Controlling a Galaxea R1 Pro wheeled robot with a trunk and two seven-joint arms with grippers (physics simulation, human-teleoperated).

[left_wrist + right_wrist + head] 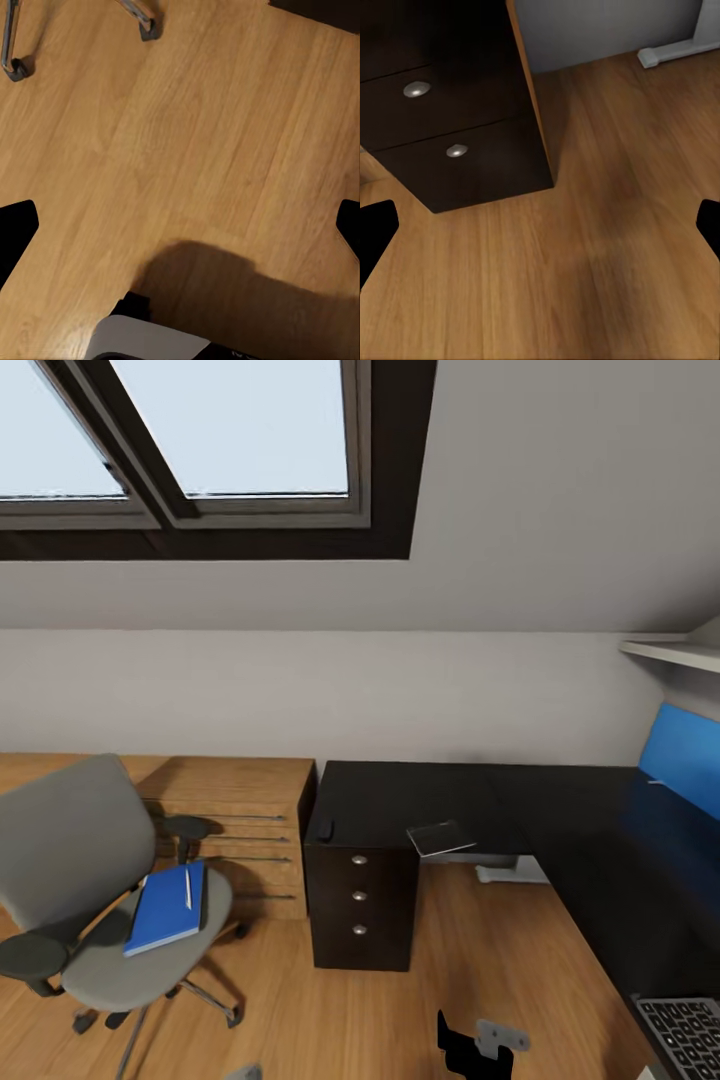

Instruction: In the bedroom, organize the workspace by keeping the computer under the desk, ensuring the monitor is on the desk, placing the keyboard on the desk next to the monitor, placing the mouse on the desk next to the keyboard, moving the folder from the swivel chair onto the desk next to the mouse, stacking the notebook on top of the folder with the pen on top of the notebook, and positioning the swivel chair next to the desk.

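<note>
The swivel chair (70,860) stands at the left on the wood floor, apart from the desk (520,800). On its seat lies the blue folder (165,910) with the white pen (188,887) on top. The dark-grey notebook (440,838) rests at the desk's front edge, and the small black mouse (324,828) sits above the drawer unit (360,895). The keyboard (688,1032) shows at the lower right. My left gripper (180,229) hangs open over bare floor near the chair's casters (16,69). My right gripper (540,225) is open, facing the drawer unit (450,127).
A light wooden dresser (250,800) stands behind the chair, against the drawer unit. A blue panel (685,755) and a white shelf (670,650) are at the right. A white desk foot (508,871) rests on the floor under the desk. Skylights (230,430) are above.
</note>
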